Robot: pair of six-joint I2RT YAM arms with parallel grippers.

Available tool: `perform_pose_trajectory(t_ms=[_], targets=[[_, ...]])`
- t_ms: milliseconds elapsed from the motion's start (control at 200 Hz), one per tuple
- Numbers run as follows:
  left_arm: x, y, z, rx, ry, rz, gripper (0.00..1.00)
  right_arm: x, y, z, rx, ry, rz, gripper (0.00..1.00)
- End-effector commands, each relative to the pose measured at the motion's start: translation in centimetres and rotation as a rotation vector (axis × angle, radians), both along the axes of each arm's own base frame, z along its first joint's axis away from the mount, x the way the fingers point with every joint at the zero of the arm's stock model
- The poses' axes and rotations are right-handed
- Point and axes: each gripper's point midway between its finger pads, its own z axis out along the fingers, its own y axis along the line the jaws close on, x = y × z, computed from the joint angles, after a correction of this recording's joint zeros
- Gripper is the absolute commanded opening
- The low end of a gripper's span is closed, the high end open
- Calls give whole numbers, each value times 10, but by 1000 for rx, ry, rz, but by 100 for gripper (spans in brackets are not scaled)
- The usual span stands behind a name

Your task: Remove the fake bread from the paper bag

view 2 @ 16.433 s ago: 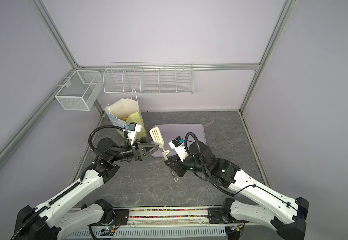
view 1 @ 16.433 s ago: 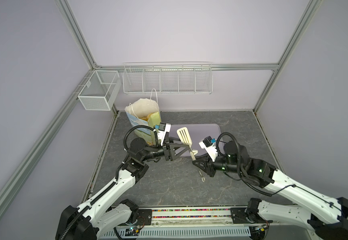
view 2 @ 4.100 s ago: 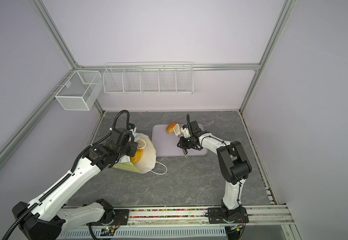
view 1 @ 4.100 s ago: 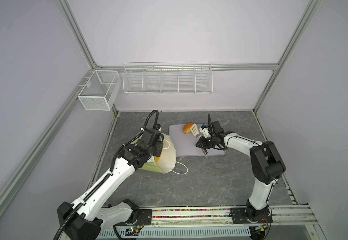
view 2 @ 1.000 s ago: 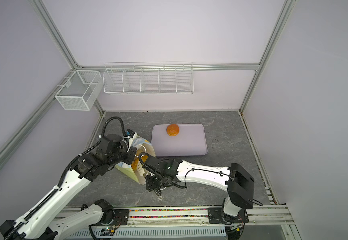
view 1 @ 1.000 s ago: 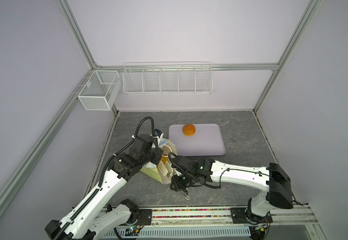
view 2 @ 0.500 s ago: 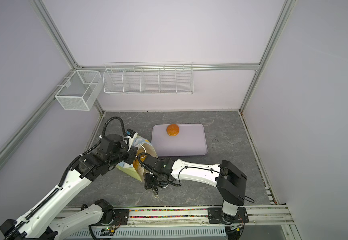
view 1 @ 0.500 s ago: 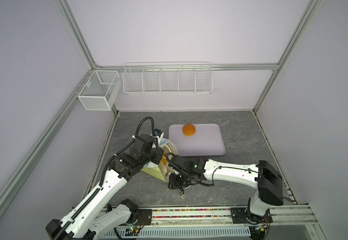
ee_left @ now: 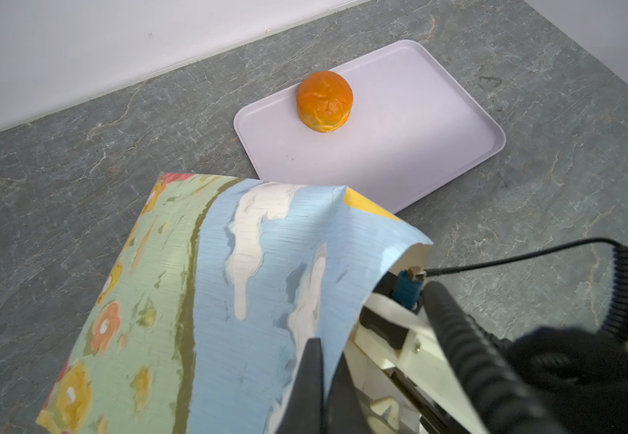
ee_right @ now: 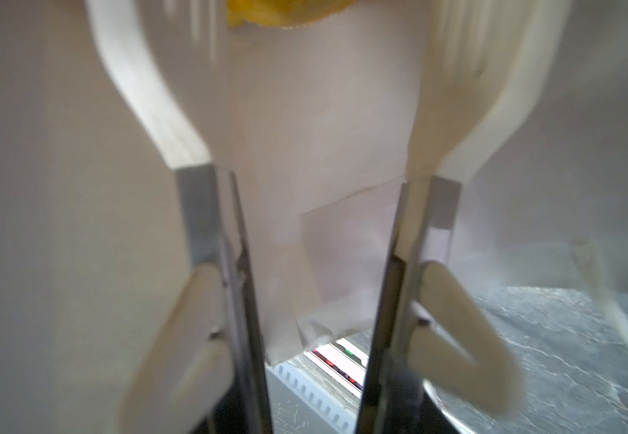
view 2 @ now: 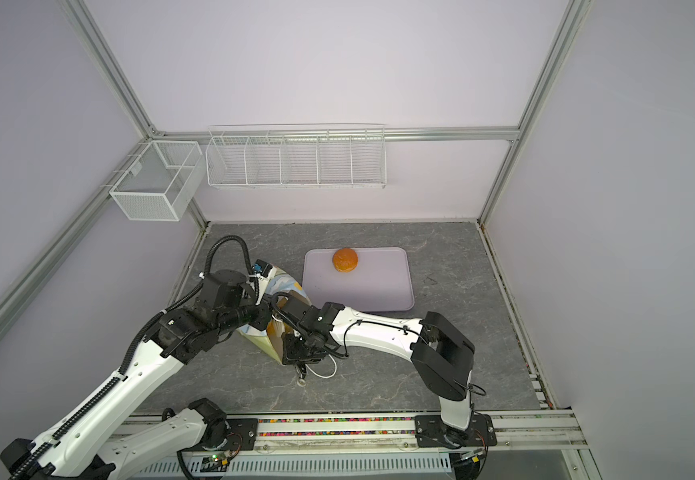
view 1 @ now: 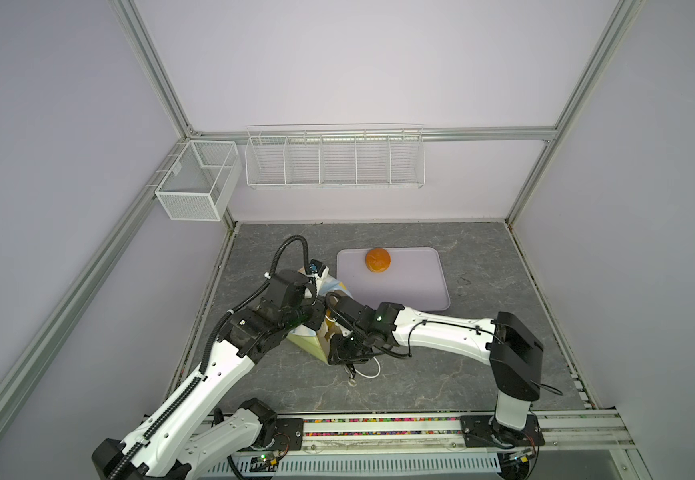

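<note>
Paper bag point(ee_left: 229, 300) lies on its side at 8 o'clock of the lilac tray point(view 1: 412, 291), mouth toward 5 o'clock. Left gripper point(ee_left: 323, 360) is pinched closed on the bag's rim. Right gripper point(ee_right: 316, 75) is inside the mouth, jaws apart, holding the cream tongs spread open. Yellow bread point(ee_right: 282, 15) sits just past its tips. Round bun point(view 1: 377, 260) is on the tray, near its 12 o'clock edge.

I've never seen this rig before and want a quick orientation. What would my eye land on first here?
The bright orange round bun sits alone on the lilac tray at the back. Nearer, the tilted paper bag is worked from two sides. The left gripper pinches its rim, while the right gripper, jaws apart, reaches into the white-lined mouth toward yellow bread.
</note>
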Motion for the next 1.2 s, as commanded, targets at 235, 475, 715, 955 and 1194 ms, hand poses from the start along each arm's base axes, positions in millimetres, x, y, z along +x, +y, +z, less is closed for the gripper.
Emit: perform_pose_trajectory(t_ms=[235,475,715,955,1194], targets=[[0,-9,14,-66,-32,-19,0,11,-9,11,-5,-43,24,18],[4,-5,11,-46,-36,1,0,13,-26,31,-14,-108,45,6],[9,-3,6,-38,-30,36,0,5,-49,46,-28,-133,50,6],[12,-5,6,-45,-24,43,0,-7,-66,47,-79,-132,66,6],[11,-6,7,-53,-19,45,0,-11,-46,44,-15,-87,42,25]])
